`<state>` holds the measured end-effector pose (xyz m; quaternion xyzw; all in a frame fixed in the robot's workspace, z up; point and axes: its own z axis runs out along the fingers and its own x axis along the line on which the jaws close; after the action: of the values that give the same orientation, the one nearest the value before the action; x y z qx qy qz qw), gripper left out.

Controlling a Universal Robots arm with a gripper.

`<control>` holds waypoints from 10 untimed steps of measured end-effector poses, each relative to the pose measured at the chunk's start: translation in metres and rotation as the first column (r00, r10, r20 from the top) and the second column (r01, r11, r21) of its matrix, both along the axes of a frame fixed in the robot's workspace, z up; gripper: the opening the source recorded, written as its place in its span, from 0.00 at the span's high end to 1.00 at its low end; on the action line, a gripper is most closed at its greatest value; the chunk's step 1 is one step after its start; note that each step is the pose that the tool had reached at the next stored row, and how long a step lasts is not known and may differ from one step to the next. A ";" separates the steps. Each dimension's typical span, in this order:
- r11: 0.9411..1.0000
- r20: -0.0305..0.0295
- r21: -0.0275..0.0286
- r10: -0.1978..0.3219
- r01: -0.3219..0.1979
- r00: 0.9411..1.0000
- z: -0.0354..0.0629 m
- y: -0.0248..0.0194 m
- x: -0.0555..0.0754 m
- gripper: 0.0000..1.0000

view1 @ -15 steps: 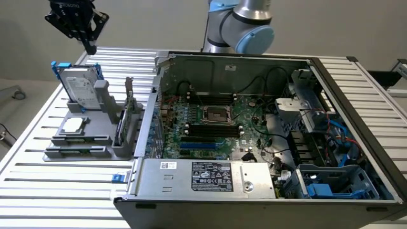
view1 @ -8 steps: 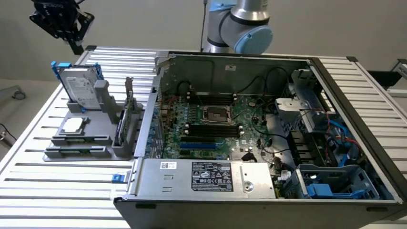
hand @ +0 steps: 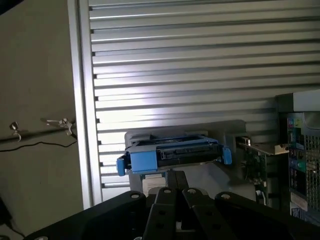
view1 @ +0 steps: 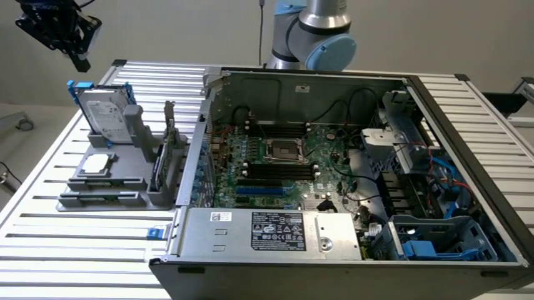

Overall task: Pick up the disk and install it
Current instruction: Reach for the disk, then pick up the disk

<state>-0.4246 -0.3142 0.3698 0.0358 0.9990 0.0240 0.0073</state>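
Blue-framed, the disk [view1: 107, 115] stands upright in a grey holder [view1: 125, 187] on the slatted table [view1: 75, 237], beside the open case [view1: 301, 76] at the exterior view's left. Above it hangs the gripper [view1: 80, 62], jaws pressed together, seemingly empty and clear of the disk.

exterior: high, oblique, wide | wrist: looks down on disk [hand: 172, 152] | shared: disk

Grey metal disk [view1: 107, 117] edged in blue plastic, ribbed shiny metal table [view1: 67, 250]
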 end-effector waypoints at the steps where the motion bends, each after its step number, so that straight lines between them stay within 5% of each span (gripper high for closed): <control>1: 1.000 0.000 0.000 0.000 0.000 1.000 -0.0001 0.0000 -0.001 0.89; 10: 1.000 0.000 0.000 0.000 0.000 1.000 -0.0001 0.0000 -0.001 0.89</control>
<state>-0.4252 -0.3142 0.3697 0.0358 0.9990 0.0240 0.0072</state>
